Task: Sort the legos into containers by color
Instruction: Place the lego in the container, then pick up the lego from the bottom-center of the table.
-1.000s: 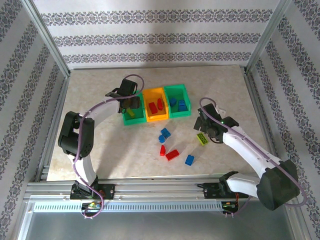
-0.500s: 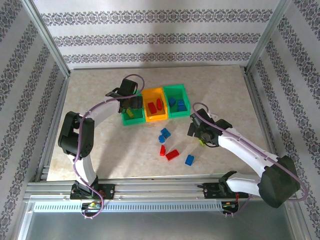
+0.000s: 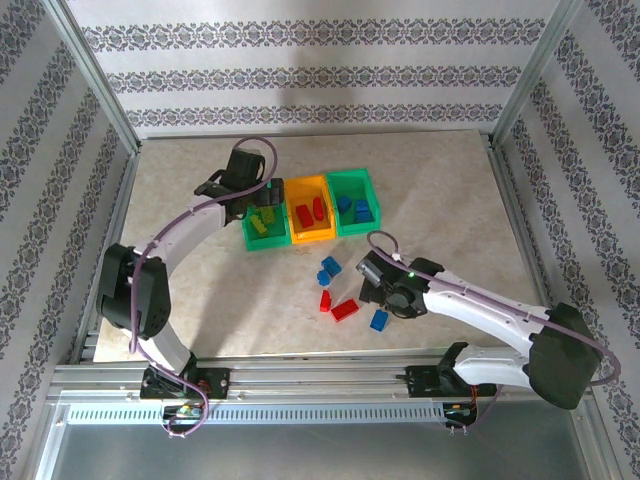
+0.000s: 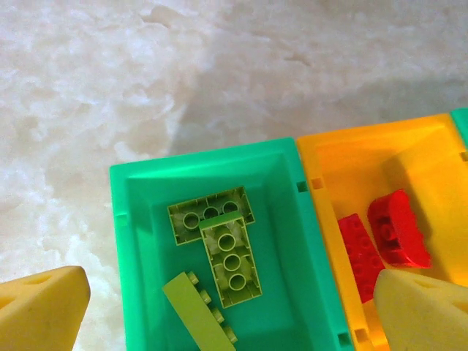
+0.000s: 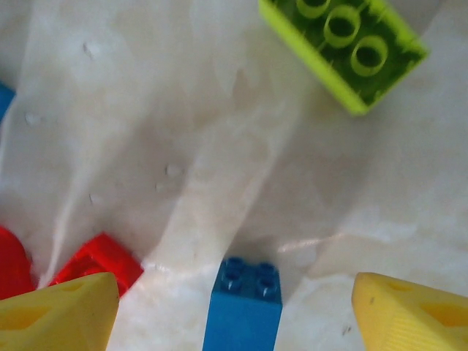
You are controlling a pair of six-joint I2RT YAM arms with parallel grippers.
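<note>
Three open bins joined in a row, upper centre of the top view: green bin [image 3: 268,243] on the left, orange bin [image 3: 315,238] in the middle, second green bin [image 3: 358,229] on the right.

Left bin: three yellow-green pieces [image 4: 232,259], two hollow underside up and one on its side; one brick lies across a flat plate, and a long one sits tilted at the lower edge.
Orange bin: two red bricks [image 3: 319,208].
Right bin: blue bricks [image 3: 363,210].

Loose below the bins:
- blue cluster [image 3: 329,268]
- small red brick [image 3: 325,300], just beside a longer red brick [image 3: 345,310]
- lone blue brick [image 3: 379,320]

Right wrist view, upper right: yellow-green brick [image 5: 344,51], hollow underside up, angled.
</note>
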